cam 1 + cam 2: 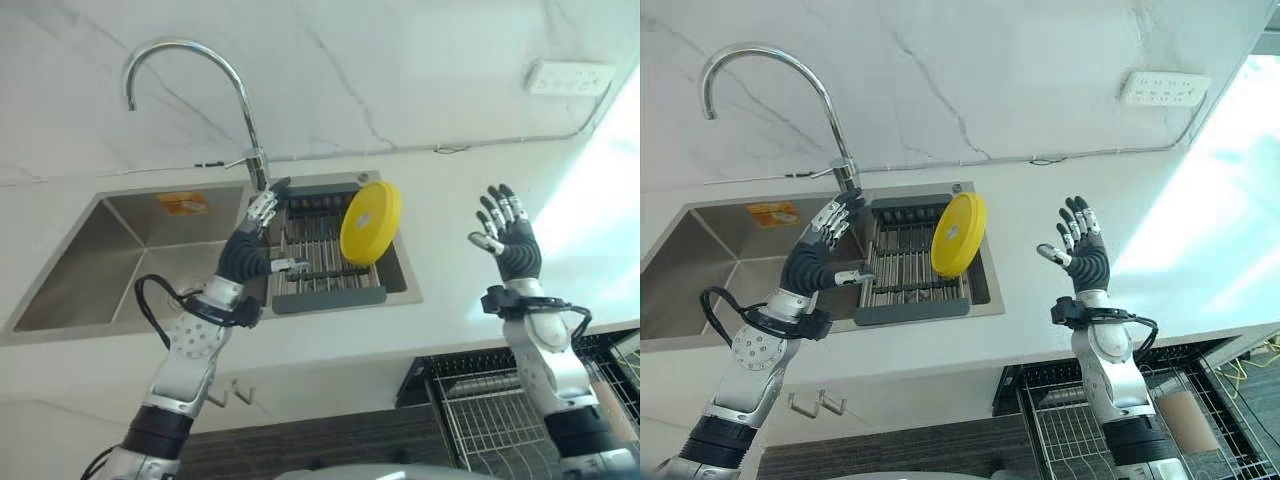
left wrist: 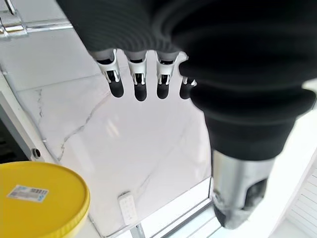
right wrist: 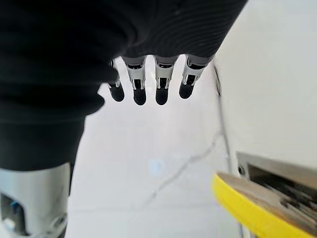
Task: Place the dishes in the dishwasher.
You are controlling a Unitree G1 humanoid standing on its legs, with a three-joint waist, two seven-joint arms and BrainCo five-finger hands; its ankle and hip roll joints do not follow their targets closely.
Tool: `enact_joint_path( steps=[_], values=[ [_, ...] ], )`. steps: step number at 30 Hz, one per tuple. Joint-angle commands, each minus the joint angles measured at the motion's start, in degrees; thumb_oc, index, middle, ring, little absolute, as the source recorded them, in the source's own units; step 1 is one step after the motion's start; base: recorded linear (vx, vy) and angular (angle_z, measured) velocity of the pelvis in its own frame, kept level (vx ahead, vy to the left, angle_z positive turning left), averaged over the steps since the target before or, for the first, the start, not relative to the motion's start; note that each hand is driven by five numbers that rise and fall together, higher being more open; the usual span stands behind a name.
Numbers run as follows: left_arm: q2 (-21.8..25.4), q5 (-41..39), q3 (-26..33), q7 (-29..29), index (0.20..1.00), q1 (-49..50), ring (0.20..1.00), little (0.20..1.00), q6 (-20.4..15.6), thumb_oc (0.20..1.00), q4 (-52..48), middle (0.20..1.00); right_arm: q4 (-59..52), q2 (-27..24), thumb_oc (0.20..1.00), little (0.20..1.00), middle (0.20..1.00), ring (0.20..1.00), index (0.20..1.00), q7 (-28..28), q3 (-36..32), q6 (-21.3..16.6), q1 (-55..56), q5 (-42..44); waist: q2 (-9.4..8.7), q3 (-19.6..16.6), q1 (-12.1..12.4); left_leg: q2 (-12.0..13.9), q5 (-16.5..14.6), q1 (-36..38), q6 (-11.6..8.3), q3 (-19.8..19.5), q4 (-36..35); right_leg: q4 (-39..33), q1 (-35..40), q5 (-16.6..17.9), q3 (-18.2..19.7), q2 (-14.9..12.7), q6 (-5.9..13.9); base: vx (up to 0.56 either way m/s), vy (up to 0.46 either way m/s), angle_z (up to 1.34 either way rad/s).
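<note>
A yellow plate (image 1: 370,222) stands on its edge in a dark slatted drying rack (image 1: 320,255) that fills the right-hand part of a steel sink (image 1: 130,250) sunk into a white counter (image 1: 450,190). The plate leans at the rack's right end, close to the sink's right rim, its flat face turned toward the left.

The robot's left hand (image 1: 258,232) hangs over the rack's left end, just under the curved tap (image 1: 190,80), fingers straight and spread, holding nothing. The plate lies to this hand's right, across the width of the rack, near but not touching. The right hand (image 1: 508,235) is raised above the bare counter right of the sink, palm open, fingers fanned and empty; the plate lies to its left, past the sink's rim.

Both hands stand roughly as near; the left looks slightly closer and faces the plate's flat side. Gripping likely means pinching the upper rim, since the lower edge sits between the slats.

Below the counter's front edge at the right, a wire dishwasher basket (image 1: 500,420) stands pulled out, with open room above it.
</note>
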Motion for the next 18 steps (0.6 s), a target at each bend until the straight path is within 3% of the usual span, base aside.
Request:
enact_joint_path(
  steps=[1,18],
  values=[
    [1.24,0.94,-1.45,-0.23,1.000,-2.96,1.000,1.000,-2.68,1.000,-1.65,1.000,1.04,1.15,1.000,1.000,1.000,1.000,1.000,-0.81,0.04,-1.47,-4.81,1.30,-0.58,-2.60,1.21,-0.68,-5.97,0.71,-0.09,0.02,1.46,6.26,-1.88,-4.78,-4.69,-2.65,1.37,0.02,-0.008,0.06],
    [1.96,-1.36,-3.84,-3.09,1.000,-5.84,1.000,1.000,-1.81,1.000,-2.25,1.000,16.26,2.16,1.000,1.000,1.000,1.000,1.000,-4.59,3.96,2.76,-15.20,3.96,-0.55,-3.02,4.27,-0.92,-6.13,1.65,-0.04,-1.46,0.83,5.41,0.00,-4.95,-6.99,-2.80,0.86,0.03,-0.003,0.09]
  ],
)
